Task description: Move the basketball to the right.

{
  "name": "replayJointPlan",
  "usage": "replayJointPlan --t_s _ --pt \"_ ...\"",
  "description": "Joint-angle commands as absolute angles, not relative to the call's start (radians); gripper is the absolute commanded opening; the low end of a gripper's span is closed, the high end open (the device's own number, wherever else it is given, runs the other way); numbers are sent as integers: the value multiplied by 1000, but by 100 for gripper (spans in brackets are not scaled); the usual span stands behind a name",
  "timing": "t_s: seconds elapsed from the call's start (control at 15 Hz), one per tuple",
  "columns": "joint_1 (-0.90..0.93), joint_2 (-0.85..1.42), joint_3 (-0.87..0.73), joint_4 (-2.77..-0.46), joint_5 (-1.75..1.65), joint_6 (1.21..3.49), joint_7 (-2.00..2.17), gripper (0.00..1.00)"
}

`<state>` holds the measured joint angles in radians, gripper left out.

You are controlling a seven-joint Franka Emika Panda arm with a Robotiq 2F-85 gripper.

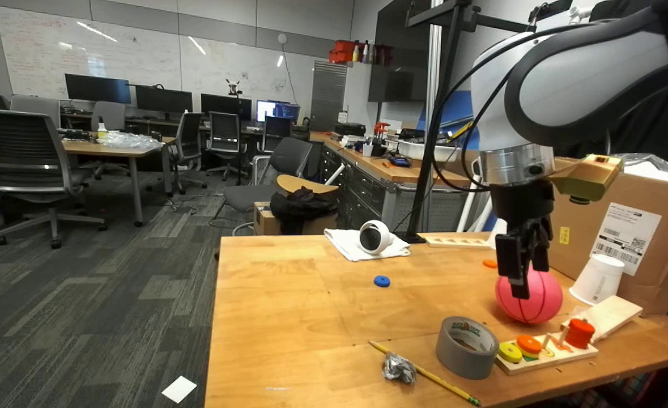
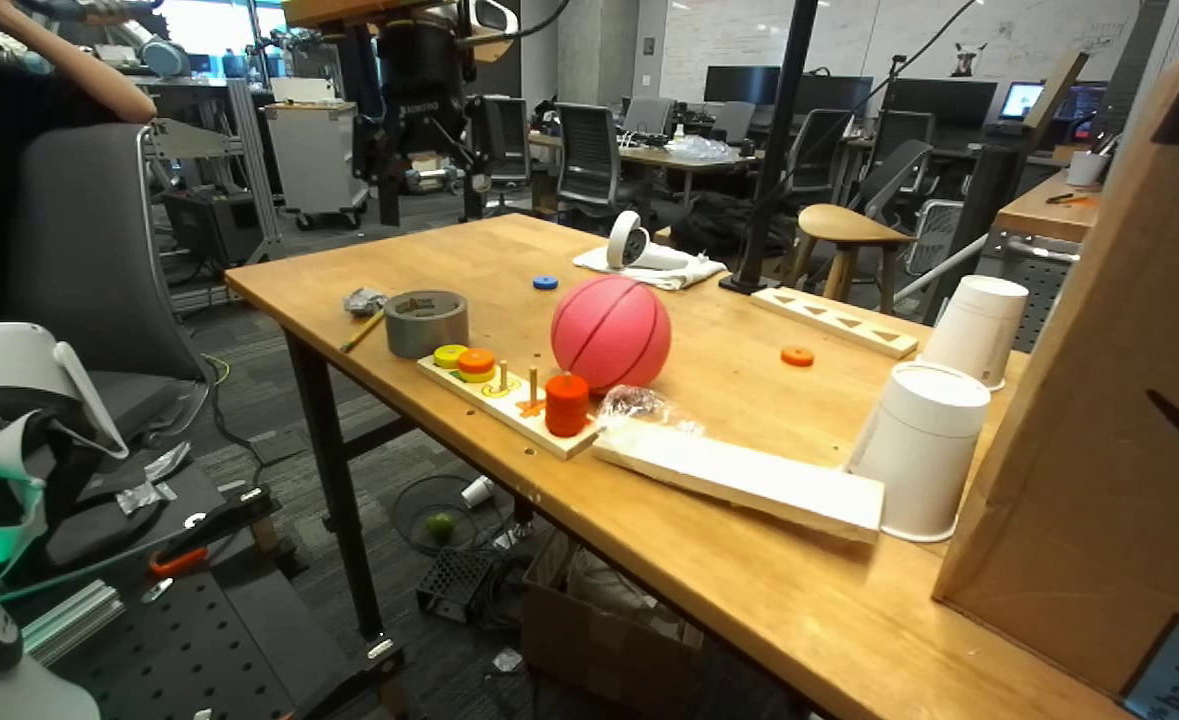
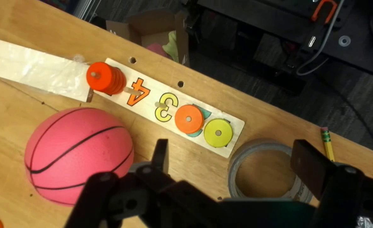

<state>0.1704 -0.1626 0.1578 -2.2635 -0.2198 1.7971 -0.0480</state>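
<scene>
The basketball [image 1: 540, 303] is a pinkish-red ball with dark seams and rests on the wooden table, also visible in an exterior view [image 2: 611, 333]. In the wrist view the basketball [image 3: 78, 152] is at the left, outside my jaws, partly hidden by the left finger's linkage. My gripper [image 3: 232, 155] is open and empty, with its fingers wide apart above the grey tape roll [image 3: 233, 171]. In an exterior view my gripper [image 2: 432, 205] hangs above the table, apart from the basketball. In an exterior view my gripper [image 1: 529, 280] overlaps part of the basketball.
A wooden peg board [image 2: 509, 400] with coloured rings lies beside the basketball, near the table edge. A pale wood block [image 2: 739, 475], white cups [image 2: 924, 450] and a cardboard box [image 2: 1099, 400] stand nearby. A pencil [image 1: 424, 371] and blue ring [image 1: 382, 281] lie on the table.
</scene>
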Motion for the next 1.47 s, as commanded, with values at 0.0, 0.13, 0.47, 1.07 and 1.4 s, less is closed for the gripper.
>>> replayJointPlan --t_s 0.0,0.13,0.47,1.07,1.4 --pt "148 -189 124 -2330 -180 1852 -114 100" --pt "132 -200 98 -2380 -155 1902 -138 100" --pt "103 -188 43 -2460 -22 1948 -241 100" --pt "132 -185 33 -2416 252 2012 -536 100" --pt "144 -152 30 -2407 386 2073 -693 100"
